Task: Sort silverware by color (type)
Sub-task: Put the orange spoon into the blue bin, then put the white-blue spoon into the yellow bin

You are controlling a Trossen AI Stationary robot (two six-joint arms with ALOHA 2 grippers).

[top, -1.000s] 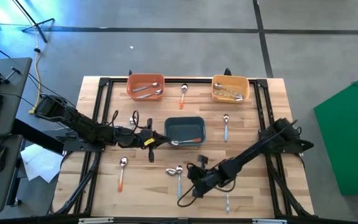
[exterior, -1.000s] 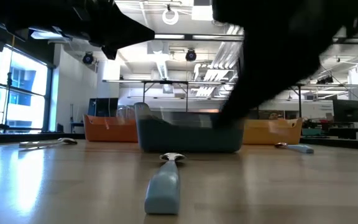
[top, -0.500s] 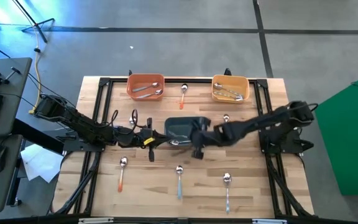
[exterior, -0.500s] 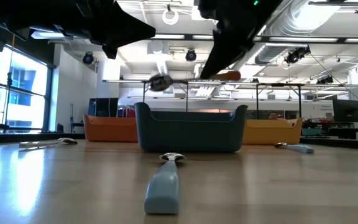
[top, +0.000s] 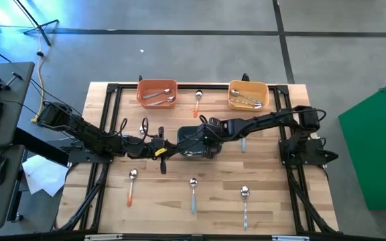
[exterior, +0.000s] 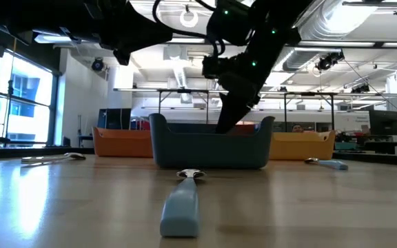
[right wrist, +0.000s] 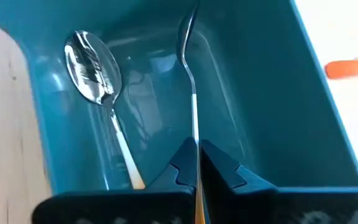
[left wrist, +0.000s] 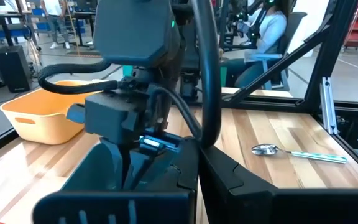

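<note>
- At frame centre in the high view, our right tool point(top: 203, 134) hangs over the dark blue bin point(top: 191, 148), pinching a spoon point(right wrist: 192, 93) by its handle, bowl pointing down inside.
- Another spoon point(right wrist: 98, 81) already lies in that bin.
- We should lower until the tip nears the floor, then release so it drops flat beside the other.
- Our left tool point(top: 168, 148) waits pinched narrow at the bin's left edge.

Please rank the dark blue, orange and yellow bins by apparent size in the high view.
1. Dark blue bin, though the right arm covers part of it.
2. Orange bin and yellow bin look about alike; I would not rank them.
</note>
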